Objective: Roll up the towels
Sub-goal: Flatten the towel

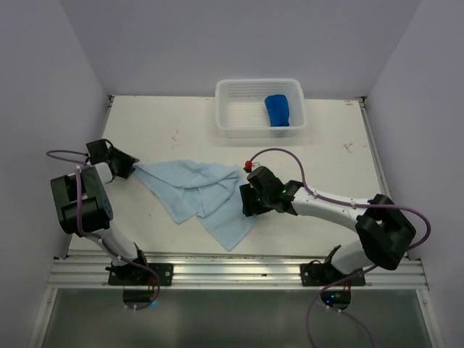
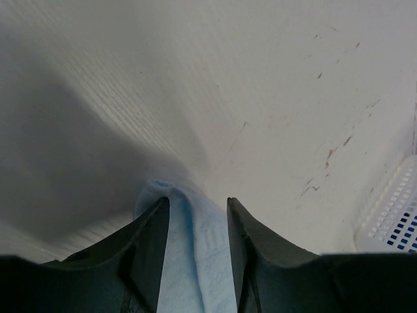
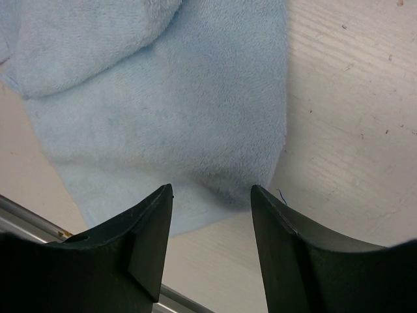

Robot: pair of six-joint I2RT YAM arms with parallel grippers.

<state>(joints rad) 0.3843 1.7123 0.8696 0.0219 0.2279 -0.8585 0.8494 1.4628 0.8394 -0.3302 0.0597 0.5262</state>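
Where the left side of the table [image 1: 181, 123] is reached, the left gripper [image 2: 197, 201] is seen closing on the left corner of the pale blue towel [image 1: 196, 190], with cloth filling the gap between its fingers [image 2: 153, 228]. From that corner the towel is spread across the middle of the table, rumpled and partly folded over itself, one point directed toward the near edge. At its right edge the right gripper [image 3: 212, 189] is held low over the cloth, jaws apart, nothing caught between them. Farther back, the dark blue towel [image 1: 278, 110] is seen bundled in the right part of the white basket [image 1: 239, 129].
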